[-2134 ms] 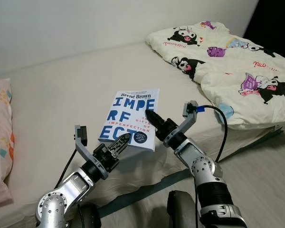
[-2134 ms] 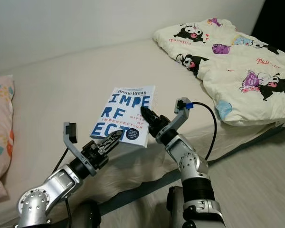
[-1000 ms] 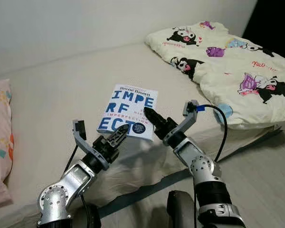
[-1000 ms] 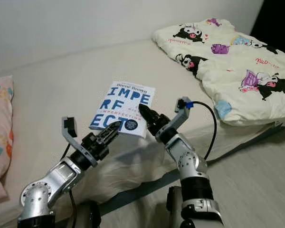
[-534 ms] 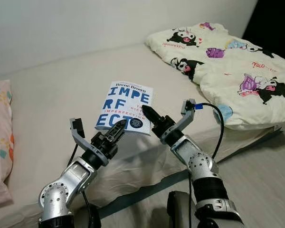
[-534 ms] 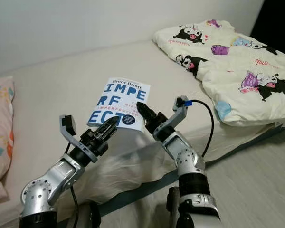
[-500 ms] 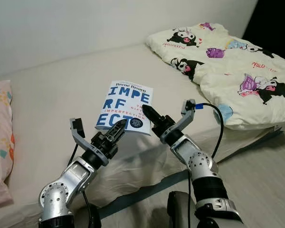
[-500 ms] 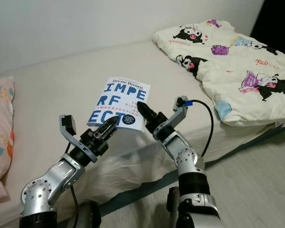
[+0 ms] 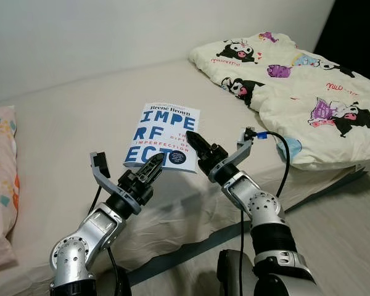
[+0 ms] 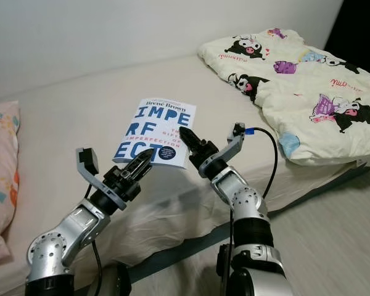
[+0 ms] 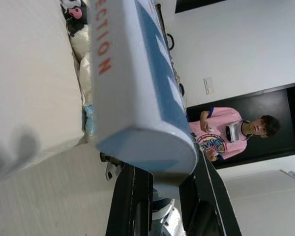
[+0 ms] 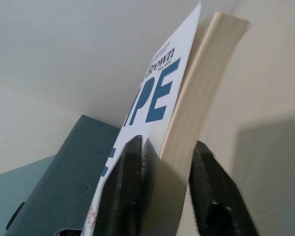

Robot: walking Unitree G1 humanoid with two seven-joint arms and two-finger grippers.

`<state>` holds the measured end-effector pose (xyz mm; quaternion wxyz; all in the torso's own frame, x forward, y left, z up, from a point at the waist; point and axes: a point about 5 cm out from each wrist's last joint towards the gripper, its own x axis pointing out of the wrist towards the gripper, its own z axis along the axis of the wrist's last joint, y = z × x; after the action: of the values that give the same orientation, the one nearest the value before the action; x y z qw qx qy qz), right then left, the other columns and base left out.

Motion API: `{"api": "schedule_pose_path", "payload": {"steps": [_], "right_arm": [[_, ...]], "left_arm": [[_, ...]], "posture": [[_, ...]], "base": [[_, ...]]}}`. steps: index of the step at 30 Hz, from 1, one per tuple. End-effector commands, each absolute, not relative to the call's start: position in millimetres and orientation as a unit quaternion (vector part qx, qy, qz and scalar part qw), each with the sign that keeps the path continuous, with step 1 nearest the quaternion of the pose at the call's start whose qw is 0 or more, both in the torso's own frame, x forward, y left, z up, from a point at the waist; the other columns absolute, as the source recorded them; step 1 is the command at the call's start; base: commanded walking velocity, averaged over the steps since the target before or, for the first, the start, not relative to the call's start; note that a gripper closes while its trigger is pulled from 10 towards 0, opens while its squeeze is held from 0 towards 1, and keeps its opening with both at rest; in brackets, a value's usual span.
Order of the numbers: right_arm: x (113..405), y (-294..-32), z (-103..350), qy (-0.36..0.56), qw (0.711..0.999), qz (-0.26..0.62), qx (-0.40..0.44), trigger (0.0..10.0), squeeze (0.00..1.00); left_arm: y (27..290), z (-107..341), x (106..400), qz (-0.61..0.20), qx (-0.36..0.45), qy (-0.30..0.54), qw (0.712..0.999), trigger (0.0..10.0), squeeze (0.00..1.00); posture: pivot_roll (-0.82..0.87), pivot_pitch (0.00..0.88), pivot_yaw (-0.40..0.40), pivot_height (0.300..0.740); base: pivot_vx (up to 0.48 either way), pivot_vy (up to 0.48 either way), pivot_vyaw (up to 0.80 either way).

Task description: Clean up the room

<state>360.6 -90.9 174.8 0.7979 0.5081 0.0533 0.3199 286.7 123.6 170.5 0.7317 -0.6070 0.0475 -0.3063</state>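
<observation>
Both grippers clamp the paperback book (image 9: pixel 164 137), lifted just above the bed (image 9: pixel 68 135): the left gripper (image 9: pixel 154 168) pinches its near corner at 7 o'clock, the right gripper (image 9: pixel 194 143) its page edge at 4 o'clock. The pick-up looks done; next, I judge, comes carrying it off to a proper place, both grips moving together. The book's long axis runs from 6 toward 12 o'clock, title top pointing away, cover facing up.

Book (image 9: pixel 166 137) cover: "Brené Brown", "IMPERFECT"; spine apparently "…ECTION".
</observation>
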Motion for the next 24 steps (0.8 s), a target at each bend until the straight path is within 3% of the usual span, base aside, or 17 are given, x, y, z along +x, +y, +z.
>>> {"api": "schedule_pose_path", "payload": {"steps": [1,11,12,19,24], "right_arm": [[355.4,-79.4,166.5,0.084,0.791,0.335,0.505,0.0,0.0],[354.1,-84.0,164.1,0.085,0.789,0.329,0.512,0.0,0.0],[354.1,-84.7,164.4,0.084,0.788,0.329,0.513,0.0,0.0],[353.0,-89.7,166.0,0.078,0.787,0.33,0.515,0.0,0.0],[352.9,-100.5,169.7,0.063,0.785,0.328,0.522,0.0,0.0]], "left_arm": [[116.3,182.3,284.0,-0.344,-0.604,0.034,0.718,0.0,0.0],[115.0,179.5,282.2,-0.348,-0.584,0.048,0.732,0.0,0.0],[114.3,178.2,282.1,-0.348,-0.574,0.054,0.739,10.0,1.0],[115.4,175.1,278.4,-0.357,-0.566,0.062,0.74,10.0,1.0],[130.5,160.9,272.9,-0.334,-0.542,0.09,0.766,10.0,1.0]], "posture": [[-0.06,0.129,0.02,0.558],[-0.06,0.129,0.022,0.558],[-0.06,0.127,0.024,0.558],[-0.06,0.117,0.022,0.558],[-0.06,0.111,0.022,0.558]], "base": [[0.0,0.0,0.0],[0.0,0.0,0.0],[0.0,0.0,0.0],[0.0,0.0,0.0],[0.0,0.0,0.0]]}}
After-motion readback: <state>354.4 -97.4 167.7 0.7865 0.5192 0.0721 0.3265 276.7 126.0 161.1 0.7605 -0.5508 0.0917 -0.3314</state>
